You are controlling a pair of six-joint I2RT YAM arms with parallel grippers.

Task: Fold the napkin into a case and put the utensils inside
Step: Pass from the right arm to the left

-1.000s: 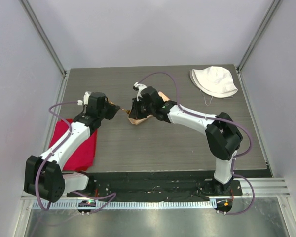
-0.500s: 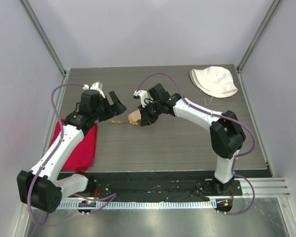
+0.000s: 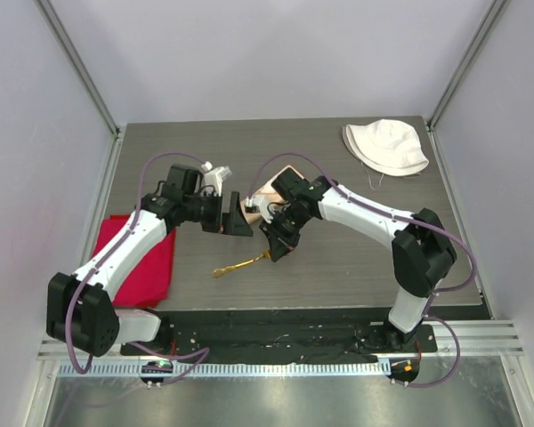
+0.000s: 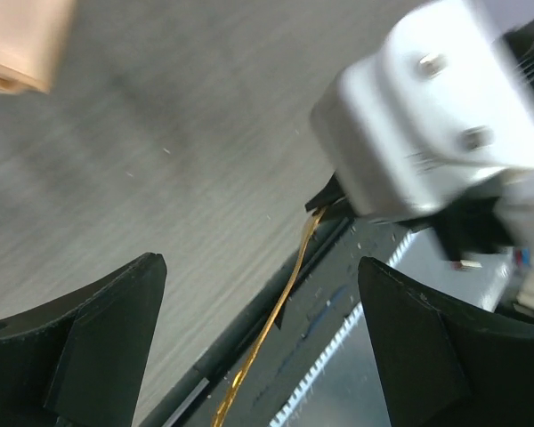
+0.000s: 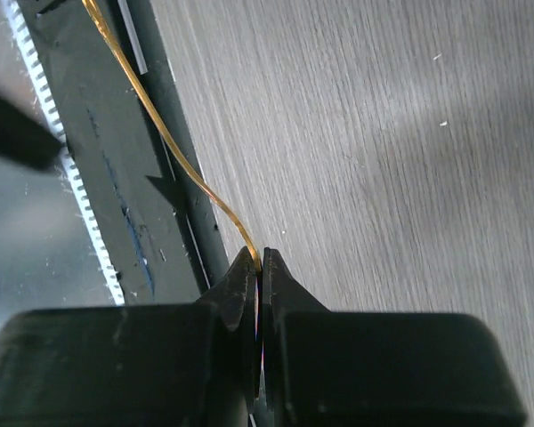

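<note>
Near front edge of counter (image 3: 338, 267): thin gold fork (image 3: 240, 265), one end pinched in right tool (image 3: 275, 253), free end pointing near-left. Jaws of right tool closed tight on fork, nothing else held. At left side: red cloth (image 3: 138, 262), partly under left arm. Mid-counter: left tool (image 3: 238, 221) just left of right tool, jaws spread wide, holding nothing. Behind both tools: peach-orange napkin (image 3: 269, 189), folded, partly hidden by right arm. Far right corner: white hat (image 3: 387, 147).

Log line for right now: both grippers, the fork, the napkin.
left gripper: open, empty | right gripper: shut on fork | napkin: folded, on table
</note>
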